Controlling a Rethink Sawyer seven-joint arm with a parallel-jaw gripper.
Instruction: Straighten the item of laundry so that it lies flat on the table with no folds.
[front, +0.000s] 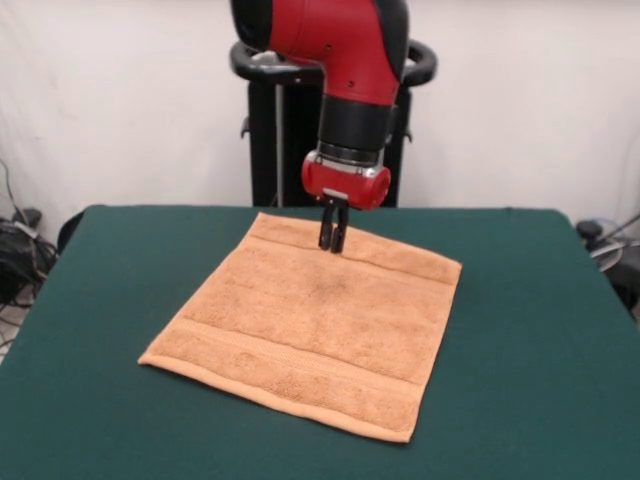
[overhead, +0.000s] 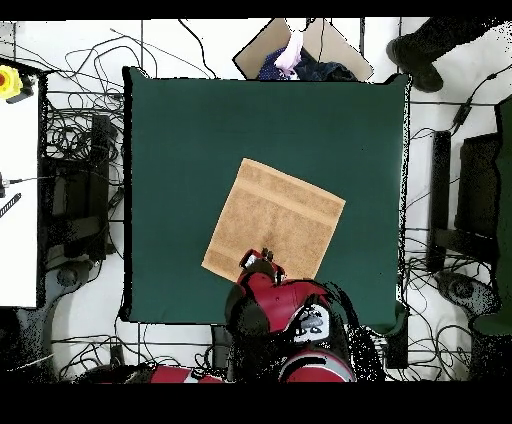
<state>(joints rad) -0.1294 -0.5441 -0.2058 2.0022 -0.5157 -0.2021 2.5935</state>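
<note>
1. The towel (front: 318, 325) lies spread on the green table (front: 530, 330), roughly mid-table and turned at an angle to the table's edges.
2. It looks flat in both views: four corners out, both band stripes showing, no fold visible.
3. The tool (front: 333, 246) hangs over the towel's edge on the robot's side, its fingers drawn close together with no cloth between them; whether the tips touch the towel I cannot tell.
4. Judging by this, the straightening seems essentially done. What is left, at most, is lifting the tool clear without dragging the hem.
</note>
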